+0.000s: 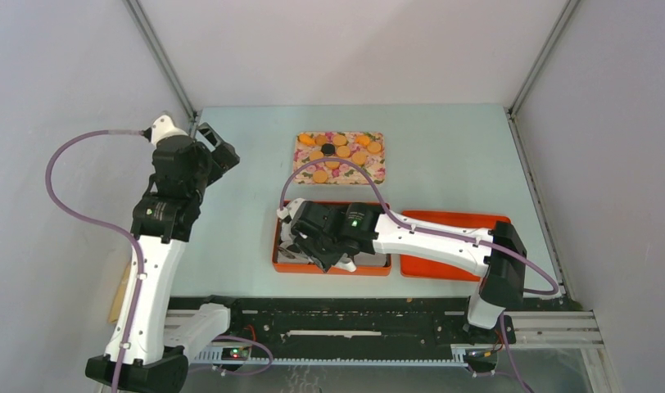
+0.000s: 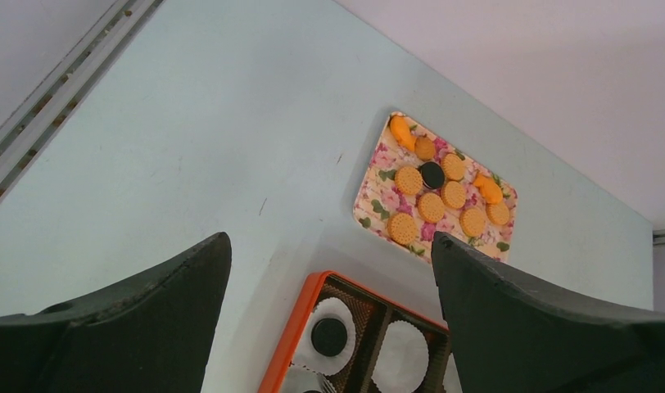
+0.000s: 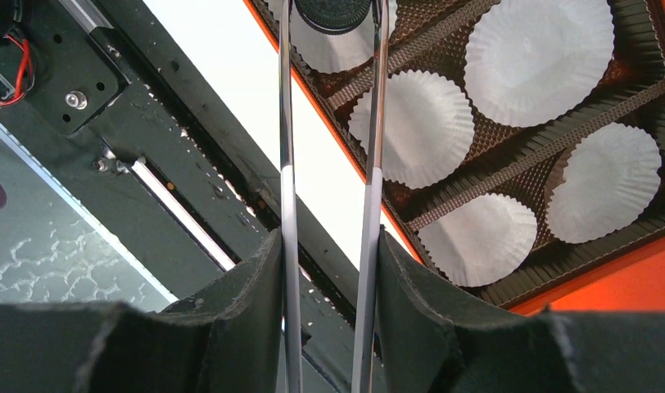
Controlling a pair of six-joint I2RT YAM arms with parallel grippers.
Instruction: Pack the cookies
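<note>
Clamping a pair of metal tongs (image 3: 285, 123), the right pincer (image 3: 329, 246) is held narrow above the orange box (image 1: 370, 270). One black cookie (image 3: 333, 12) is seen between the tong blades, well ahead of the fingertips, over a white paper liner (image 3: 329, 53). Whether it is gripped or merely lying there cannot be told. Four more liners (image 3: 411, 127) are seated in brown-walled compartments right of the blades. The left pincer (image 2: 329, 237) is spread wide, nothing held, raised off the surface (image 2: 190, 139). Well ahead of it, the other cookies (image 2: 432, 206) are laid on a floral tray (image 2: 378, 176): mostly orange-tan, one black among them. The box's far corner is seen low between its fingers. A flat orange tray (image 1: 444, 268) is lying under the right arm, just beside the box.
</note>
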